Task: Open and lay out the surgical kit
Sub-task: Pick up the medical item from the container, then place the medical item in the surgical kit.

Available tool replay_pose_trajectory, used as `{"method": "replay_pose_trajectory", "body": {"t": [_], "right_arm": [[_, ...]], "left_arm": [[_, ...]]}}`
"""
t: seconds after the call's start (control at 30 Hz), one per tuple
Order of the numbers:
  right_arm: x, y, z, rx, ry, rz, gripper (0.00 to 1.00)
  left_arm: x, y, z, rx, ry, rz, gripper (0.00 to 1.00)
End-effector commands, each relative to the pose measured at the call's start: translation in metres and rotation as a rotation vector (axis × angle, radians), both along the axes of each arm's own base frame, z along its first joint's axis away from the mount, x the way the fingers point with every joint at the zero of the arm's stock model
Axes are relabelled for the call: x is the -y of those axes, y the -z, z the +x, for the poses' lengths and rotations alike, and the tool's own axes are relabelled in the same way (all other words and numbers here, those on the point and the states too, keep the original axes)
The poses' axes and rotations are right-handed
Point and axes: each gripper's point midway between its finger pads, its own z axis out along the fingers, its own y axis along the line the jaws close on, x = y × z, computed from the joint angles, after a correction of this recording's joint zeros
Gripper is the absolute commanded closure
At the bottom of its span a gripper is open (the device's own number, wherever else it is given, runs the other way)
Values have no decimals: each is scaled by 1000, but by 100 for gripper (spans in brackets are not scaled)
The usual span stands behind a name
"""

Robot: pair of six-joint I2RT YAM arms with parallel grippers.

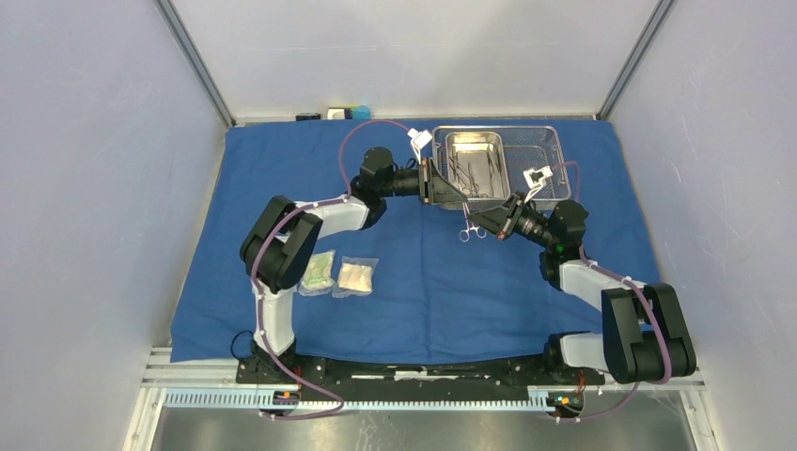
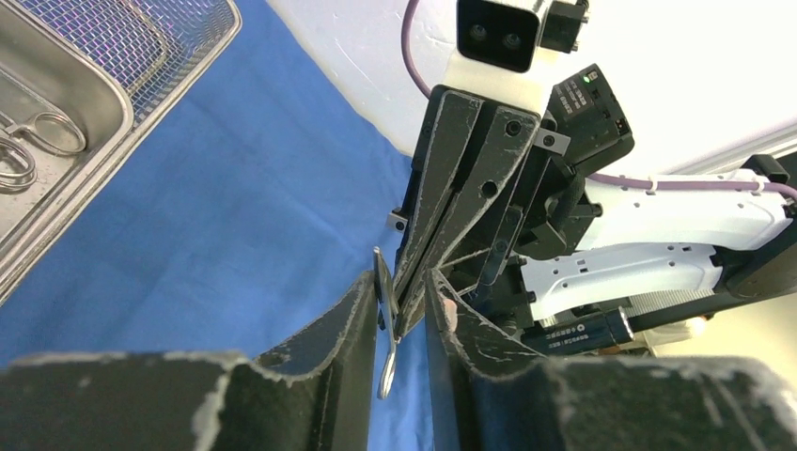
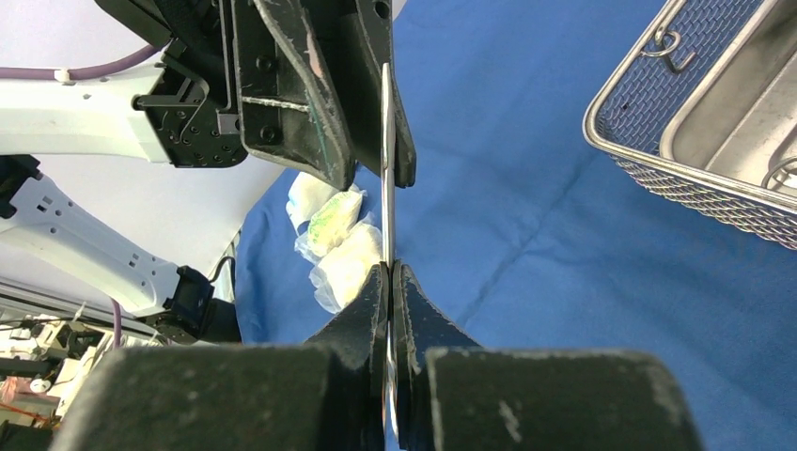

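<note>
A: Where was the instrument (image 3: pixel 387 188)?

B: In the air over the cloth (image 1: pixel 423 310), just in front of the tray (image 1: pixel 556 141), spanning the two grippers.

A: What could have gone wrong from there?

B: A fumbled handover, I'd judge. If the right gripper (image 3: pixel 391 282) had let go before the left gripper (image 2: pixel 399 287) truly pinched, the thin steel would have slipped and dropped (onto the cloth, most likely). Both pulling at once could have twisted it.

A: And the fingers?

B: The right ones were clamped tight on it. The left fingers (image 2: pixel 352 319) stood a narrow gap apart, straddling it. It seemed to lie against one pad, with the other clear, so there was no grip yet.

A: Anything else?

B: More instruments lay in the pan (image 1: pixel 461 143), and the packets (image 1: pixel 338 275) sat well apart, by the left arm.
</note>
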Motion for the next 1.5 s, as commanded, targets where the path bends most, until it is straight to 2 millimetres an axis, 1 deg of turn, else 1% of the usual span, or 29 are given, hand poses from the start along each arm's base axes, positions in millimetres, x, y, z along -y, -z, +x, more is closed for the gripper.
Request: {"method": "replay_pose_trajectory", "body": {"t": [0.0, 0.2, 0.27, 0.33, 0.47, 0.5, 0.53, 0.67, 0.7, 0.83, 0.97, 1.03, 1.2, 1.3, 1.37, 1.47], "right_arm": [[1, -6, 2, 45, 11, 4, 100], [2, -5, 4, 39, 13, 3, 100], [2, -5, 3, 41, 12, -2, 100], [3, -3, 3, 47, 13, -15, 93], [5, -3, 6, 103, 4, -87, 73], [8, -1, 9, 107, 9, -118, 64], [10, -1, 12, 125, 8, -149, 59], [15, 5, 11, 171, -18, -244, 45], [17, 4, 11, 183, -22, -265, 44], [25, 4, 8, 243, -23, -352, 41], [31, 11, 6, 267, -18, -415, 41], [34, 15, 7, 272, -5, -441, 41], [39, 23, 5, 280, 14, -474, 42], [41, 24, 4, 286, 23, -483, 42], [43, 24, 5, 292, 31, -490, 42], [44, 25, 6, 287, 34, -491, 42]], "left_arm": [[8, -21, 3, 34, 23, -57, 70], [13, -21, -1, 31, 48, -61, 81], [13, -19, -2, 27, 50, -57, 87], [12, -18, -3, 27, 56, -47, 97], [8, -8, -7, 24, 66, 19, 98], [6, -2, -9, 22, 68, 49, 98], [3, 1, -12, 19, 71, 75, 98], [-8, 19, -28, -1, 108, 153, 98], [-12, 24, -32, -5, 118, 168, 98], [-30, 47, -46, -35, 109, 233, 98], [-49, 83, -54, -132, 82, 312, 98], [-57, 98, -57, -185, 82, 334, 98], [-68, 115, -61, -240, 88, 348, 98], [-75, 126, -61, -265, 77, 357, 98], [-79, 131, -58, -273, 67, 363, 98], [-84, 143, -52, -331, 58, 371, 98]]}}
